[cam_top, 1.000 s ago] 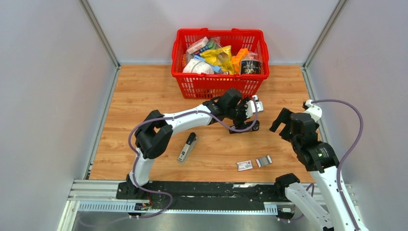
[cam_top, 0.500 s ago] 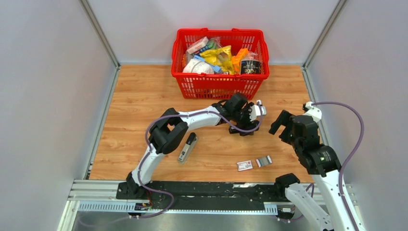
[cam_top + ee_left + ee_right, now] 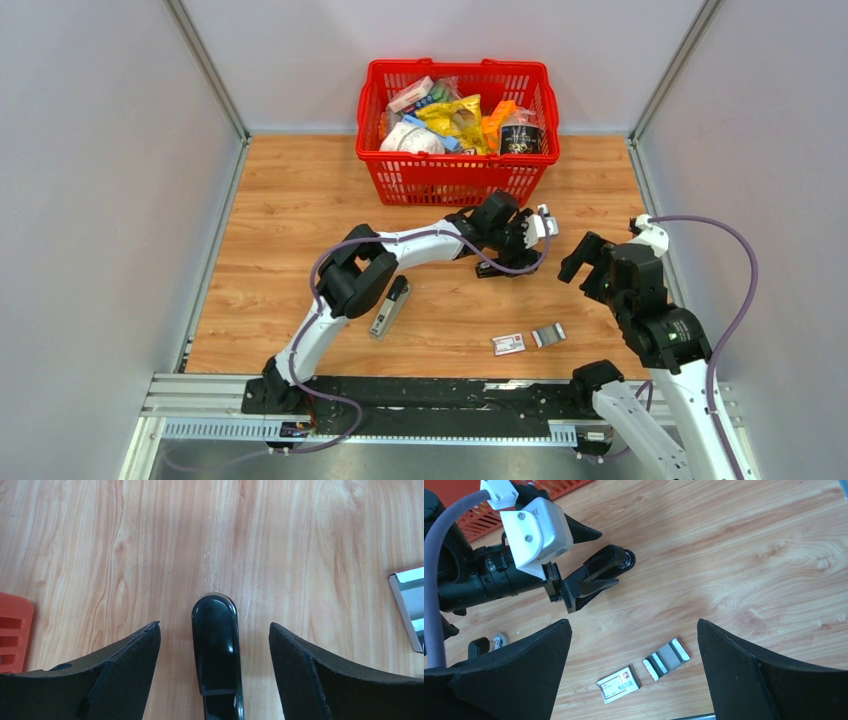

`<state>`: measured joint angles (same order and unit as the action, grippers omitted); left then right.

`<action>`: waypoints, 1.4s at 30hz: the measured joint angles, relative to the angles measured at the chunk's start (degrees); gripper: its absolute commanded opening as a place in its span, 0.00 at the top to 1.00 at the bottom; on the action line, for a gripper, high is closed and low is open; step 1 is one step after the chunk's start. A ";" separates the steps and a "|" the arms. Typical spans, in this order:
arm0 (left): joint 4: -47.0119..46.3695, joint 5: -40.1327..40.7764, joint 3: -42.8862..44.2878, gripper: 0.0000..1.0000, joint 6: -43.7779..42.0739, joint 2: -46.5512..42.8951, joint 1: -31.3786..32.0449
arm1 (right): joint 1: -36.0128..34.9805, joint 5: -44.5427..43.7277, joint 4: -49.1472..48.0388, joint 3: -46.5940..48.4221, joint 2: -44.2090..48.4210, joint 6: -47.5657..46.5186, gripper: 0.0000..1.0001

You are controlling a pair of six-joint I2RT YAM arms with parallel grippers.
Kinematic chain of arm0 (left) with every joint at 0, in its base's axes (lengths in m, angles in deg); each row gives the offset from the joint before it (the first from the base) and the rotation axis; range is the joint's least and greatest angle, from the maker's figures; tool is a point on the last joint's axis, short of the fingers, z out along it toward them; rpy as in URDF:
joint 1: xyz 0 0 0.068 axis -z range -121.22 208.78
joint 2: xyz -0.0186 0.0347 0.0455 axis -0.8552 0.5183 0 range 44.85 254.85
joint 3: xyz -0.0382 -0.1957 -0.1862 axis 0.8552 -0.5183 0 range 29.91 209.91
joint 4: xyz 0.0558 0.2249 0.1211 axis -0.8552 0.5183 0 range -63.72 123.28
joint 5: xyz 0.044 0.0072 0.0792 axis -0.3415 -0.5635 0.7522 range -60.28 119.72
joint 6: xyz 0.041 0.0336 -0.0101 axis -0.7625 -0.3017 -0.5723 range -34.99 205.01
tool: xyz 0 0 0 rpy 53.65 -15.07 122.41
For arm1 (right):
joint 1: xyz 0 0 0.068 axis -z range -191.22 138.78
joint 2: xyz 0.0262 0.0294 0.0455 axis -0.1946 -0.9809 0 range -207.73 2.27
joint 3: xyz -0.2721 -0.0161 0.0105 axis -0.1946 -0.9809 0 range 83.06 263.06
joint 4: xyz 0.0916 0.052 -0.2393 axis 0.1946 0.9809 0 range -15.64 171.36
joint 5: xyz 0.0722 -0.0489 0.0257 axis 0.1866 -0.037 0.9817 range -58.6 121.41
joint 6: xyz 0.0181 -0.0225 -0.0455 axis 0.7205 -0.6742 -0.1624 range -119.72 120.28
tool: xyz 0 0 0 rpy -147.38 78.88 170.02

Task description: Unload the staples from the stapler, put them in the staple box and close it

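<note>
Fingers [image 3: 131, 655] of your left gripper [image 3: 215, 626] stand wide apart, one on each side of the black tool [image 3: 216, 650] and touching neither flank. The right gripper [image 3: 634, 623] hangs fully spread and empty. Under both is the wooden table [image 3: 300, 540]. The red basket [image 3: 455, 180] sits just off the left-hand finger, so mind it. The black tool lies lengthwise between your left fingers, its glossy rounded end just past the tips. From the right wrist it looks hinged open, so I take it for the stapler, though a grey tool [image 3: 389, 306] lies well behind those fingers. Lower squarely, keep the gap even, and close on the flanks rather than the slick top, which could slip. Below the right fingers lie a small labelled box [image 3: 619, 684] and, beside it, the staples [image 3: 668, 656], a silvery strip.
</note>
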<state>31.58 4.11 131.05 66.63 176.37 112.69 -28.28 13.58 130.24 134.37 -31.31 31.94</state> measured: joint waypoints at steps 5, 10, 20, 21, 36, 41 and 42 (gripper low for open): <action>-0.39 0.26 1.03 0.22 0.00 1.53 0.00 | 0.00 0.44 0.02 -0.20 0.00 0.00 0.00; -0.15 0.26 1.70 0.37 0.00 2.62 0.00 | 0.00 0.48 0.00 -0.61 0.07 0.00 0.00; 0.24 0.13 2.95 0.81 0.02 3.06 -0.11 | 0.00 0.61 0.02 -0.70 0.26 0.00 0.00; 0.28 0.09 2.97 1.00 -0.11 3.06 -0.13 | 0.00 0.61 0.02 -0.70 0.26 0.00 0.00; -1.11 -0.35 -2.23 1.00 1.18 -0.09 -1.66 | 0.00 1.44 0.11 -0.33 0.59 -0.28 0.00; -0.90 0.70 -8.31 1.00 4.11 -5.51 -2.78 | 0.00 2.95 0.04 1.49 0.72 -1.36 0.00; -0.83 0.87 -9.14 1.00 4.79 -6.45 -2.97 | 0.00 3.41 0.02 1.90 0.68 -1.64 0.00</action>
<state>30.75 4.99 121.92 71.42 169.92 109.72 -28.28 16.99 130.26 136.27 -30.63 30.30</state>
